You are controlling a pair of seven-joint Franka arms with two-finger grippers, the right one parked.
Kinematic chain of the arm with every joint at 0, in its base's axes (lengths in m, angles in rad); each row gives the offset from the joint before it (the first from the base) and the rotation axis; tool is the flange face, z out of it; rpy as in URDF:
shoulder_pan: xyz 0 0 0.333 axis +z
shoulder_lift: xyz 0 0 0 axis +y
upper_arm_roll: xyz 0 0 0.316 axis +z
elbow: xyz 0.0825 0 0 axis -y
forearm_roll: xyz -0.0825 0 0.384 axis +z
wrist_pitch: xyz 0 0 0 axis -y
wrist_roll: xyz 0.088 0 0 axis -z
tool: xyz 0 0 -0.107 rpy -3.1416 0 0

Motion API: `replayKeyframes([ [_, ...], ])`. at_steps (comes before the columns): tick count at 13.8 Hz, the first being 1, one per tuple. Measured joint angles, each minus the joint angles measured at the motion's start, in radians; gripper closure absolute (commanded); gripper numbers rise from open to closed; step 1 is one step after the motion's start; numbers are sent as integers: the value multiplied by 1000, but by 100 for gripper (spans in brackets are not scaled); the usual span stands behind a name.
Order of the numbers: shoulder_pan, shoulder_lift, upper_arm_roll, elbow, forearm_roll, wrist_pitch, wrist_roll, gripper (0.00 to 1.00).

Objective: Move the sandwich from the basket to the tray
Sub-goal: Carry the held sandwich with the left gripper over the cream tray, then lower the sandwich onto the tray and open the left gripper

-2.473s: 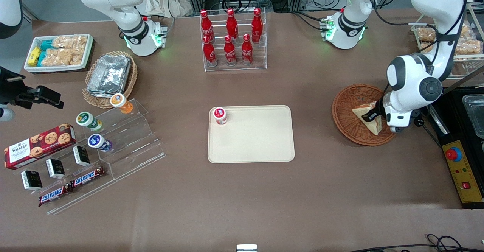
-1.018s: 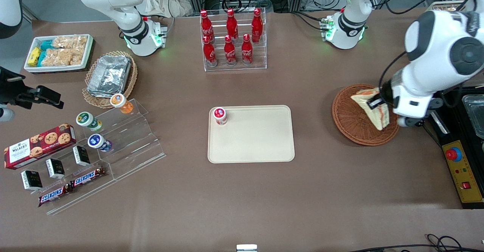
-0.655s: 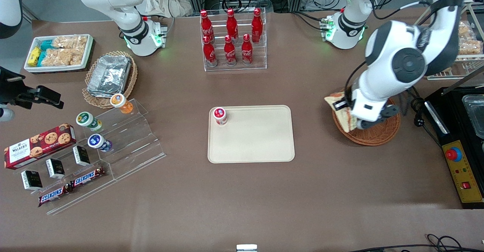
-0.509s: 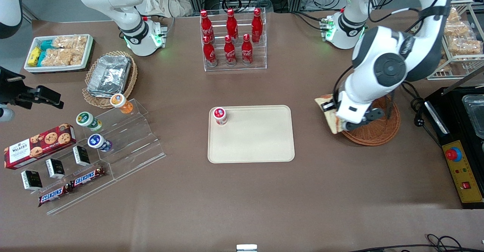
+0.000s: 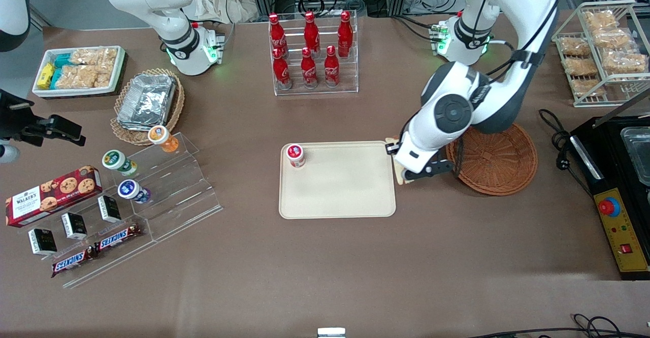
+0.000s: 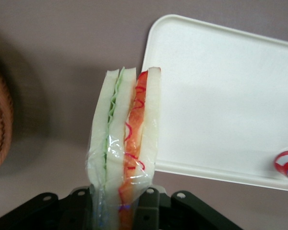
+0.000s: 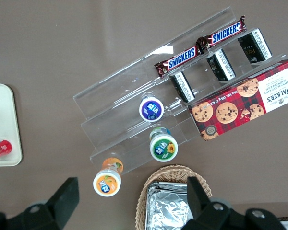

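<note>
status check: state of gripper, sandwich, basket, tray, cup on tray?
gripper: shut on the sandwich, in the air at the tray's edge nearest the basket
sandwich: wrapped in clear film, held up off the table, out of the basket
basket: nothing in it
tray: flat on the table, holds only the cup
red-lidded cup: upright in a tray corner

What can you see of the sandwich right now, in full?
The sandwich is a wedge of pale bread slices in clear plastic wrap, with a green leafy layer between some slices and an orange-red layer between others. The gripper is shut on its lower end, so it hangs in the air, cut edge toward the wrist camera. It is out of the basket and sits over the table right at the tray's edge nearest the basket. In the front view the arm hides nearly all of it.
</note>
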Motion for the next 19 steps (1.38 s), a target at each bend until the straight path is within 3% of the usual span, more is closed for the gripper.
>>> replayKeyframes([
  [7, -62, 204, 0, 44, 172, 83, -1, 71],
  [12, -63, 261, 0, 54, 217, 119, -1, 70],
  [16, -65, 268, 0, 58, 227, 128, -1, 63],
  [17, -65, 270, 0, 58, 228, 132, -1, 51],
  [19, -65, 272, 0, 59, 230, 135, -1, 14],
])
